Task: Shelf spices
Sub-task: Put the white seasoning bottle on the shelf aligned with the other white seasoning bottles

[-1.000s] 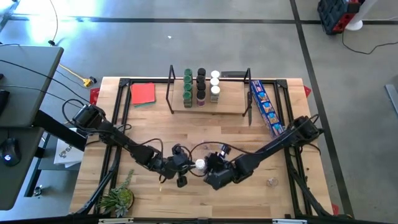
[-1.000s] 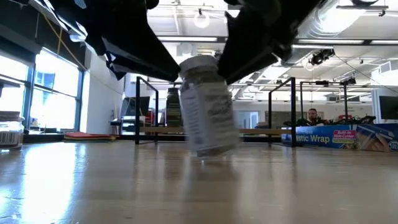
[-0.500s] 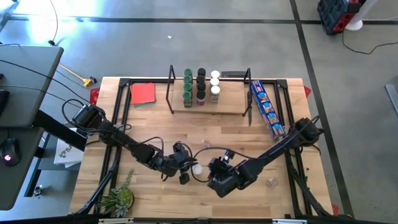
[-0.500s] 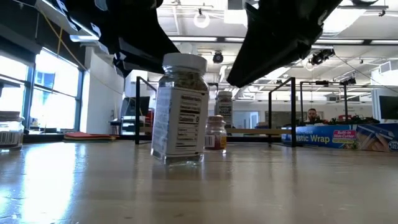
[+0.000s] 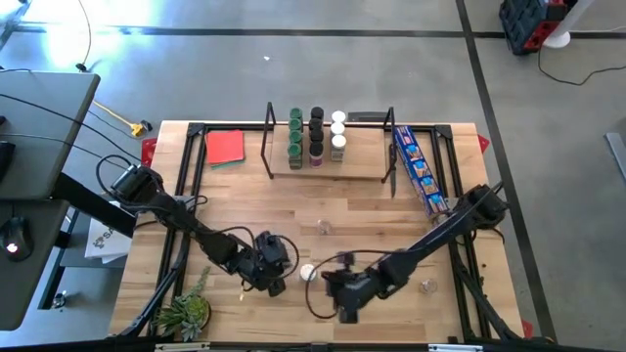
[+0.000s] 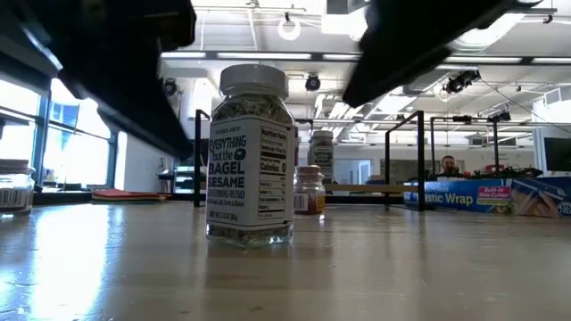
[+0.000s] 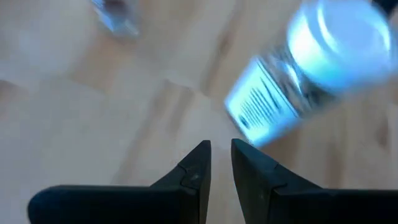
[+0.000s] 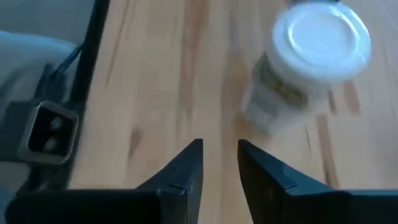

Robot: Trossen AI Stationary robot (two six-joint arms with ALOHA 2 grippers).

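So the low light-wood shelf with black metal end frames point(image 5: 328, 156) at the far side already has three short rows of jars on it, green, black and white lids. Not done though: a white-lidded glass jar of bagel seasoning point(image 5: 307, 273) stands upright on the wooden table point(image 5: 391, 210) near the front, free, between both grippers. Left gripper point(image 5: 274, 286) and right gripper point(image 5: 337, 289) are both nearly closed on nothing. Two small clear jars point(image 5: 324, 227) point(image 5: 426, 286) wait too.
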